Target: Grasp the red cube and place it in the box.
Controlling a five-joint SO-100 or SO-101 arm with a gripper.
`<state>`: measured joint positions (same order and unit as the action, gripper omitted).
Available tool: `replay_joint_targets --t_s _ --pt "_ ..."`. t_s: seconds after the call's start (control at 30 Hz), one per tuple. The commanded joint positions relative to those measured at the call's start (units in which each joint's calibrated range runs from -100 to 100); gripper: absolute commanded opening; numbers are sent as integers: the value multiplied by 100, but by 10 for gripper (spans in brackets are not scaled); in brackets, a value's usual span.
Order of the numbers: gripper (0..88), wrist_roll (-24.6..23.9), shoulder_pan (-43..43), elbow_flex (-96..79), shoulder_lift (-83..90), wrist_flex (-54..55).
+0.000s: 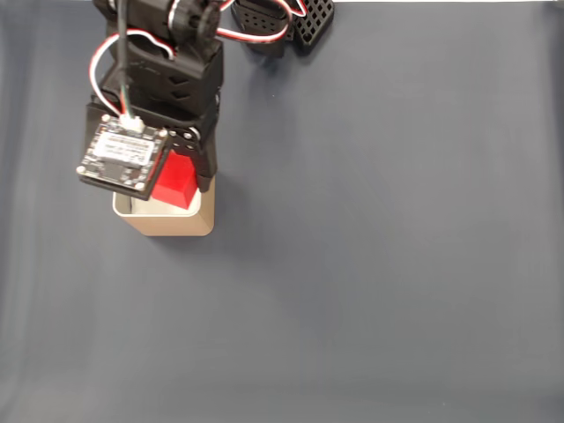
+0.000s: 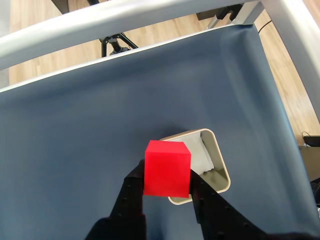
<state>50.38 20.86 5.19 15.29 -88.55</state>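
Note:
The red cube [image 1: 176,182] [image 2: 167,168] is held between the two black fingers of my gripper [image 1: 179,185] [image 2: 167,182], which is shut on it. It hangs just above the open top of the box [image 1: 167,220] [image 2: 212,150], a tan square container with a white lining. In the fixed view the arm and a small circuit board cover the box's upper-left part. In the wrist view the cube hides the box's left side.
A dark blue cloth [image 1: 370,264] covers the table. A black perforated part [image 1: 313,22] lies at the top edge of the fixed view. A silver metal frame [image 2: 125,20] runs along the table's far side, with wooden floor beyond.

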Motion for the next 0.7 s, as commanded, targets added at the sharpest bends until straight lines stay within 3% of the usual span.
replay_joint_targets --t_s 0.0,0.67 --pt "17 78 197 -45 76 127" --pt "18 190 644 -610 327 373"
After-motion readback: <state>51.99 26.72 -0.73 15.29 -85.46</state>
